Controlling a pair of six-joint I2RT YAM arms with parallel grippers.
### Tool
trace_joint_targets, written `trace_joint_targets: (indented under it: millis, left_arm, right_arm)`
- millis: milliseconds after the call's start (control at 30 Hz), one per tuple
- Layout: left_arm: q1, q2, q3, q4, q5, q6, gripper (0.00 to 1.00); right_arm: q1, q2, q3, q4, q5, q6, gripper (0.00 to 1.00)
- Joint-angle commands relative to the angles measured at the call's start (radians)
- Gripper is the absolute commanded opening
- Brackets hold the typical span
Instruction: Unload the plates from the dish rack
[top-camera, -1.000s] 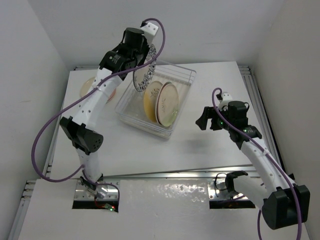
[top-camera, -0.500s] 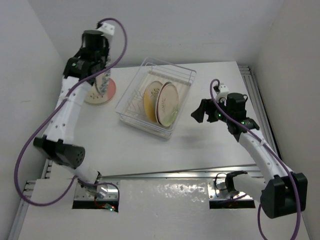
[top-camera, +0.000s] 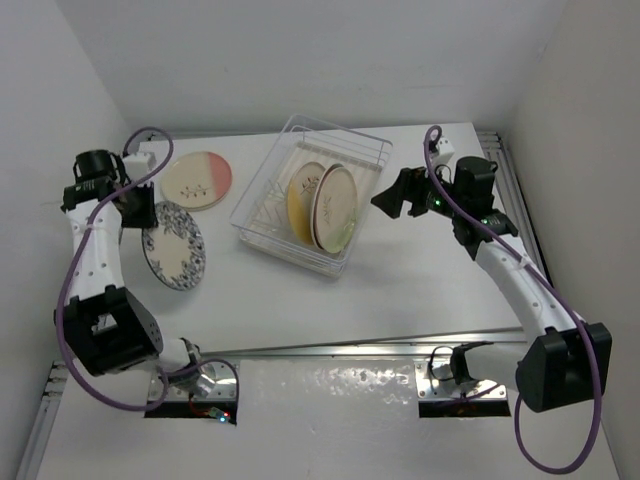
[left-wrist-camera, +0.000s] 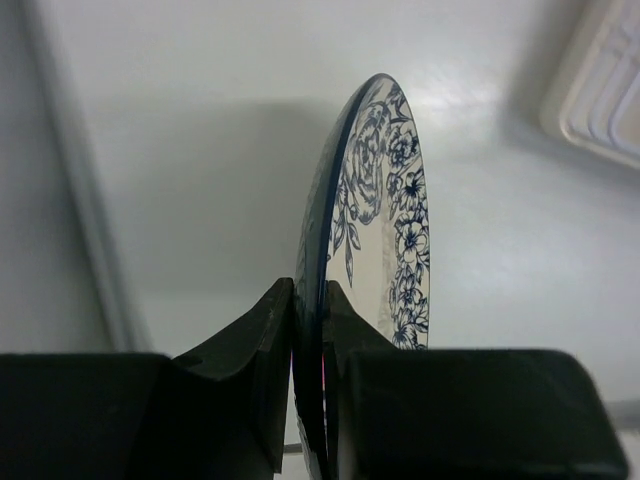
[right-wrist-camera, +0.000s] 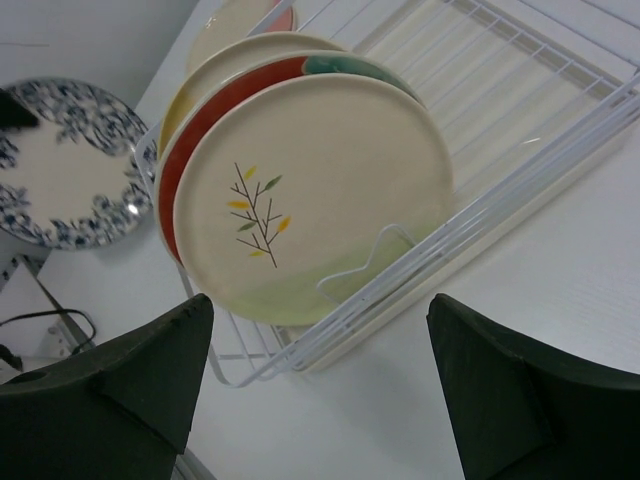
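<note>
The clear dish rack (top-camera: 365, 150) stands at the table's middle and holds three upright plates. They are a yellowish one (top-camera: 301, 193), a red-and-teal one (right-wrist-camera: 205, 125) and a cream sprig plate (top-camera: 337, 207) in front, large in the right wrist view (right-wrist-camera: 310, 190). My left gripper (top-camera: 137, 203) is shut on the rim of the blue-and-white plate (top-camera: 173, 247), holding it low over the table at far left. The wrist view shows that plate edge-on (left-wrist-camera: 385, 200) between the fingers. My right gripper (top-camera: 393, 201) is open and empty, just right of the rack and facing the sprig plate.
A cream and pink plate (top-camera: 196, 179) lies flat on the table behind the blue-and-white plate. White walls close in the left, back and right. The rack's wire rim (right-wrist-camera: 520, 150) runs between my right gripper and the plates.
My left arm swung left from above the rack with the blue-and-white plate and lowered it near the pink plate. My right gripper moved up and left toward the rack.
</note>
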Motion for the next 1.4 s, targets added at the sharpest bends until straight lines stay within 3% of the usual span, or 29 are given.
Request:
trace_joint_targets:
  millis: [0, 67, 233, 433, 700, 933, 1067, 1233, 1367]
  left_arm:
    - [0.147, 0.008, -0.019, 0.048, 0.329, 0.103, 0.0]
    - [0.182, 0.054, 0.007, -0.007, 0.47, 0.201, 0.0]
    - [0.229, 0.139, -0.097, -0.034, 0.576, 0.323, 0.0]
    - [0.25, 0.28, -0.162, 0.149, 0.622, 0.259, 0.01]
    - [0.317, 0.409, -0.166, 0.368, 0.587, 0.114, 0.18]
    - [0.327, 0.53, -0.2, 0.394, 0.518, 0.136, 0.34]
    - [0.339, 0.588, -0.191, 0.379, 0.489, 0.154, 0.38]
    - [0.35, 0.573, -0.197, 0.364, 0.442, 0.209, 0.46]
    - [0.351, 0.532, -0.188, 0.347, 0.4, 0.242, 0.6]
  right_arm:
    - [0.007, 0.01, 0.071, 0.05, -0.017, 0.073, 0.86]
    - [0.009, 0.016, 0.092, 0.034, -0.014, 0.084, 0.85]
    - [0.02, 0.027, 0.112, 0.002, 0.006, 0.101, 0.84]
    - [0.047, 0.004, 0.116, -0.027, 0.037, 0.089, 0.84]
    - [0.056, -0.006, 0.139, -0.07, 0.051, 0.074, 0.84]
    - [0.07, -0.019, 0.125, -0.067, 0.075, 0.081, 0.84]
    - [0.072, -0.021, 0.139, -0.085, 0.087, 0.066, 0.84]
    - [0.072, -0.013, 0.162, -0.094, 0.092, 0.054, 0.84]
    - [0.072, -0.007, 0.163, -0.087, 0.098, 0.057, 0.84]
